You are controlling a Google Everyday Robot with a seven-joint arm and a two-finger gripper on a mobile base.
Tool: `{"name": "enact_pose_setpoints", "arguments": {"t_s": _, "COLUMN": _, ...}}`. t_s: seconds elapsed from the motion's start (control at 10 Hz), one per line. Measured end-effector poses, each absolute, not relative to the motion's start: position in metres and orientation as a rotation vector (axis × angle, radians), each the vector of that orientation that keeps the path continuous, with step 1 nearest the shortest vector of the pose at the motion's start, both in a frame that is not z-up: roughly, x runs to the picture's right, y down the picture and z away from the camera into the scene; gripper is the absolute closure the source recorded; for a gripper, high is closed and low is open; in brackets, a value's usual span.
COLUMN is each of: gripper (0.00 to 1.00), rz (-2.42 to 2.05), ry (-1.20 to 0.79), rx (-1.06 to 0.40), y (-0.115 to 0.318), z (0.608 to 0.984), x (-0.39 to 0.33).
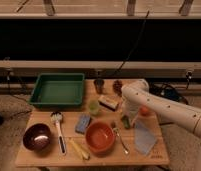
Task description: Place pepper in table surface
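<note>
Two round bowls are sitting near the front of the table surface (pixel 44 158), a light-brown wooden top with plank grain: one dark glossy bowl (pixel 38 137) at the left and one orange-red bowl (pixel 100 137) at the middle. One green rectangular tray (pixel 56 90) with raised walls is lying at the back left. Two cups are standing near the centre, one pale green cup (pixel 94 106) and one darker cup (pixel 99 85) behind it. One slim metal fork (pixel 120 139) is lying just right of the orange-red bowl, and one round orange-red fruit (pixel 144 111) is resting farther right.

One white arm is reaching in from the right and bending down, with the gripper (pixel 125 115) hanging directly over the pepper (pixel 125 122). One small, slim, dark green pepper is sitting between the pale green cup and the fruit, just right of the fork's tip. Its long axis is running roughly front to back; which end is the stem cannot be told. The gripper is standing at least partly open, but exactly how wide, and whether it is holding the pepper, cannot be told either.
</note>
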State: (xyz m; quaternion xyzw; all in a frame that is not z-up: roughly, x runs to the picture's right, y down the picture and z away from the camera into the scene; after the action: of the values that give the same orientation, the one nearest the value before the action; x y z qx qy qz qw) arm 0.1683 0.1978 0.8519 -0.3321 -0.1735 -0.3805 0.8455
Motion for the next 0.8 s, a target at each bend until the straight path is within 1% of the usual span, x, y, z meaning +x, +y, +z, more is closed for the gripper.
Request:
{"name": "enact_pose_setpoints", "arguments": {"t_s": 0.1, "gripper": 0.71, "rz": -0.802, "ry": -0.365, "rx": -0.702, "y": 0.199, "z": 0.852, "x": 0.169}}
{"name": "enact_pose_setpoints", "arguments": {"t_s": 0.3, "gripper": 0.93, "rz": -0.794, "ry": -0.364, "rx": -0.701, "y": 0.199, "z": 0.851, "x": 0.172}}
{"name": "enact_pose_setpoints", "arguments": {"t_s": 0.4, "gripper": 0.99, "rz": -0.790, "ry": -0.367, "rx": -0.695, "y": 0.197, "z": 0.848, "x": 0.172}}
{"name": "enact_pose_setpoints", "arguments": {"t_s": 0.5, "gripper": 1.00, "rz": -0.790, "ry": -0.374, "rx": -0.686, "y": 0.193, "z": 0.843, "x": 0.170}}
{"name": "enact_pose_setpoints", "arguments": {"t_s": 0.8, "gripper": 1.00, "rz": -0.809, "ry": -0.404, "rx": -0.633, "y": 0.171, "z": 0.819, "x": 0.159}}
